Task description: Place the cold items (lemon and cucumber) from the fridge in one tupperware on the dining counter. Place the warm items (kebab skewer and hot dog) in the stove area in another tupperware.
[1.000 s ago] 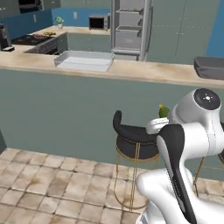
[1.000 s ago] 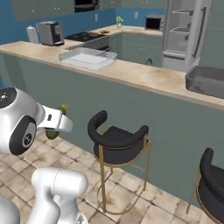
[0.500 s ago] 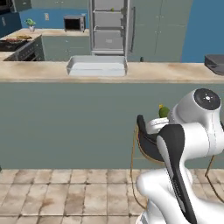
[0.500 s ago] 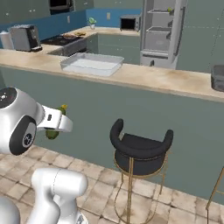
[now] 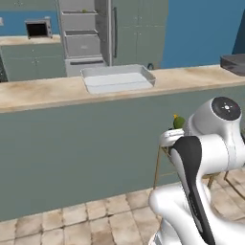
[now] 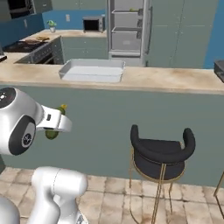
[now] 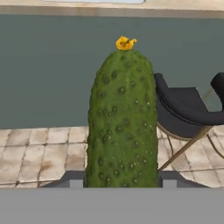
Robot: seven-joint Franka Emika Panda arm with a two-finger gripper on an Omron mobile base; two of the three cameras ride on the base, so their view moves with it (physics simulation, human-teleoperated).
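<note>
My gripper [image 7: 122,181] is shut on the cucumber [image 7: 122,118], a bumpy dark green one with a yellow flower end that points away from the hand. The cucumber's tip [image 5: 178,122] peeks out past my white wrist, well below counter height and in front of the counter's grey-green face. From the other side the cucumber [image 6: 53,131] hangs under the hand. A pale shallow tupperware [image 5: 117,78] [image 6: 92,70] rests on the dining counter [image 5: 38,93] [image 6: 166,78], beyond and above the gripper. A dark tupperware [image 5: 234,62] [image 6: 219,66] sits at the counter's right end.
A black stool with gold legs [image 6: 161,153] [image 7: 188,109] stands against the counter, right of the arm. Behind the counter the fridge [image 5: 81,33] [image 6: 127,26] stands open. The stove [image 6: 26,44] is at the back left, beside a microwave [image 6: 92,24]. The floor is tiled.
The base has driven, so the whole scene slid: the counter, pale tupperware and stool sit differently in both base views. The arm holds its pose with the cucumber still gripped.
</note>
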